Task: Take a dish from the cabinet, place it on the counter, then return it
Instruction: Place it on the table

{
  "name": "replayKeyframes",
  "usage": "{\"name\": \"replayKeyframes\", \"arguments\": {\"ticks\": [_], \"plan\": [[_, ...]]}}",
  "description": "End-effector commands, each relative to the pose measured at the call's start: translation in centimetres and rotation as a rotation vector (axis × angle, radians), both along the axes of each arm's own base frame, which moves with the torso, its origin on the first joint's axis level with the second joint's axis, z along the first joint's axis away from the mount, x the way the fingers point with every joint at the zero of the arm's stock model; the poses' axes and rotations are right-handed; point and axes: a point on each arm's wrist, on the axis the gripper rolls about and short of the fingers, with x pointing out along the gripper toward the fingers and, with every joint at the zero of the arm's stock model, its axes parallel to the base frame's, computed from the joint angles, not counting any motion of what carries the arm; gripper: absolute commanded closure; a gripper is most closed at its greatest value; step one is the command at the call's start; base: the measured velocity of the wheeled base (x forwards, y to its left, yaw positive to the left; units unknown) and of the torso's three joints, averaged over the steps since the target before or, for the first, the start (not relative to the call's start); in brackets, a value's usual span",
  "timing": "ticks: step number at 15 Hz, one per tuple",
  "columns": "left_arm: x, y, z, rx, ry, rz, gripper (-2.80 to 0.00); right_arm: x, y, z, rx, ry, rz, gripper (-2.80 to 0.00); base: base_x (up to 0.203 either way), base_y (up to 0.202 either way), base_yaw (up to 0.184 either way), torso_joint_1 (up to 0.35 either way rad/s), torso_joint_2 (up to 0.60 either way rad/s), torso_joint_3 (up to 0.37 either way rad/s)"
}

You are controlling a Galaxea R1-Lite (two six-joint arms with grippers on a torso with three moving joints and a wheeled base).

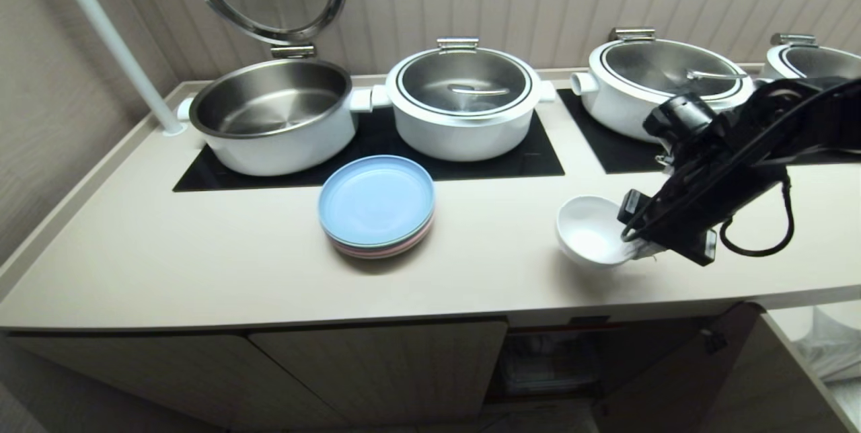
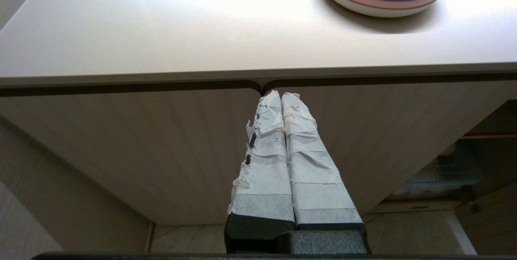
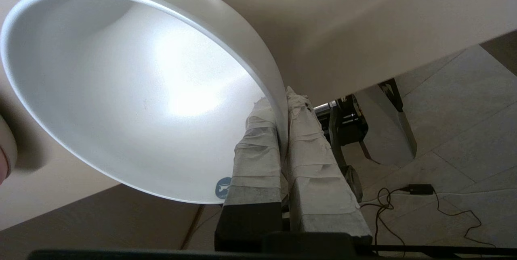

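The dish (image 1: pixel 588 231), a small glossy white bowl, hangs tilted over the right part of the counter (image 1: pixel 202 265), near its front edge. My right gripper (image 1: pixel 635 243) is shut on its rim: in the right wrist view the bowl's wall (image 3: pixel 129 90) is pinched between the two taped fingers (image 3: pixel 260 151), one inside and one outside. Whether the bowl's foot touches the counter I cannot tell. Below the counter the cabinet (image 1: pixel 558 359) stands with its right door swung open. My left gripper (image 2: pixel 280 98) is parked shut in front of the closed ribbed doors (image 2: pixel 141 147).
A stack of blue and pink plates (image 1: pixel 377 206) sits mid-counter. Behind, on black hob panels (image 1: pixel 471 157), stand an open steel pot (image 1: pixel 272 113) with raised lid and lidded white pots (image 1: pixel 464 100), (image 1: pixel 662 83). A white pole (image 1: pixel 114 43) rises at the back left.
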Motion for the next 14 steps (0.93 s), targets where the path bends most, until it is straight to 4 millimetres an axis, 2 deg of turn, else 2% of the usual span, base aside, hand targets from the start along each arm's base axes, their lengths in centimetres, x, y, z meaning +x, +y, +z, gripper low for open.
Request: {"name": "replayKeyframes", "arguments": {"ticks": [1,5,14], "plan": [[0.0,0.0,0.0,-0.001,0.0,0.001,0.0,1.8,0.5,-1.5,-0.003,0.033,-0.001,0.0,0.0,0.0,0.0,0.0,0.0,0.0],[0.0,0.0,0.0,-0.001,0.0,0.0,0.0,3.2,0.9,-1.8,0.046,0.042,0.002,0.0,0.0,0.0,0.0,0.0,0.0,0.0],[0.0,0.0,0.0,-0.001,0.0,0.001,0.0,4.0,1.3,-2.0,0.066,0.052,0.016,0.0,0.0,0.0,0.0,0.0,0.0,0.0]]}}
